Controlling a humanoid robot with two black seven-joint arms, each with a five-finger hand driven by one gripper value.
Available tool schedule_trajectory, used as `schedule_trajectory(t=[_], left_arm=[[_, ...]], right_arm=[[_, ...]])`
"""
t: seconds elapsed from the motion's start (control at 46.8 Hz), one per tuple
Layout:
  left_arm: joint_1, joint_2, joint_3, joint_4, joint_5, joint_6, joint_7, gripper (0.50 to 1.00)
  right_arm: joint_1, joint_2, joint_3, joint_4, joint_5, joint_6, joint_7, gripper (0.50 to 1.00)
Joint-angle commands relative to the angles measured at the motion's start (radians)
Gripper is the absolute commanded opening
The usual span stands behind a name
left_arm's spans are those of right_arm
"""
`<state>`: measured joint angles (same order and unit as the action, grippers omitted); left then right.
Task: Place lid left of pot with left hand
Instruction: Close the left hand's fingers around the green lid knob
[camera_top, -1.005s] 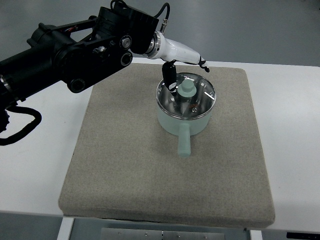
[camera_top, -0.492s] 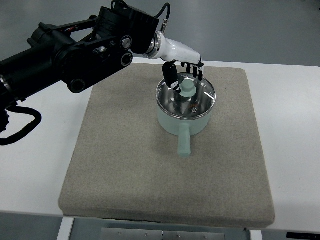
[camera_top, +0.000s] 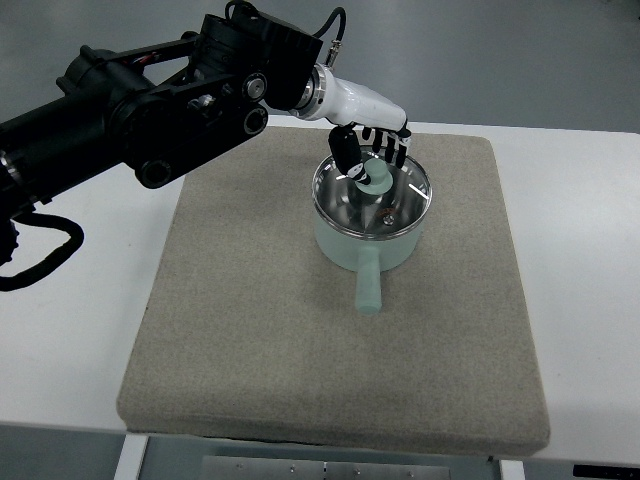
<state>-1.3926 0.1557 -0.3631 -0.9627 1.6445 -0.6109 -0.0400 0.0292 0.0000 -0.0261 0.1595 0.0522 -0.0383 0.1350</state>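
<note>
A bulky black robot arm (camera_top: 150, 110) enters from the left edge and reaches across toward two o'clock, ending in a white forearm shell (camera_top: 355, 100). It passes over a white surface (camera_top: 80, 330) that carries a square grey felt mat (camera_top: 300, 340).

The left robot hand (camera_top: 368, 152) hangs over the far rim of the pot, its dark fingers (camera_top: 345, 152) curled down around the pale green knob (camera_top: 376, 180) of the round glass lid with a metal rim (camera_top: 345, 200). The fingers close about the knob, though contact on its far side cannot be confirmed.

The lid still sits flat on the pale green saucepan (camera_top: 340, 248), which stands on the mat's upper right part, toward one o'clock from the mat's centre. The saucepan's straight pale green handle (camera_top: 368, 285) points to six o'clock, resting above the mat.
</note>
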Motion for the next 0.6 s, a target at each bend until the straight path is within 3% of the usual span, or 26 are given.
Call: schedule_trajectory(t=[0.0, 0.578], left_arm=[[0.0, 0.001, 0.0, -0.001, 0.0, 0.0, 0.0, 0.671], [0.0, 0.002, 0.0, -0.002, 0.018, 0.0, 0.0, 0.658]], right_arm=[[0.0, 0.0, 0.0, 0.0, 0.0, 0.0, 0.0, 0.924], [0.0, 0.0, 0.0, 0.0, 0.0, 0.0, 0.0, 0.924]])
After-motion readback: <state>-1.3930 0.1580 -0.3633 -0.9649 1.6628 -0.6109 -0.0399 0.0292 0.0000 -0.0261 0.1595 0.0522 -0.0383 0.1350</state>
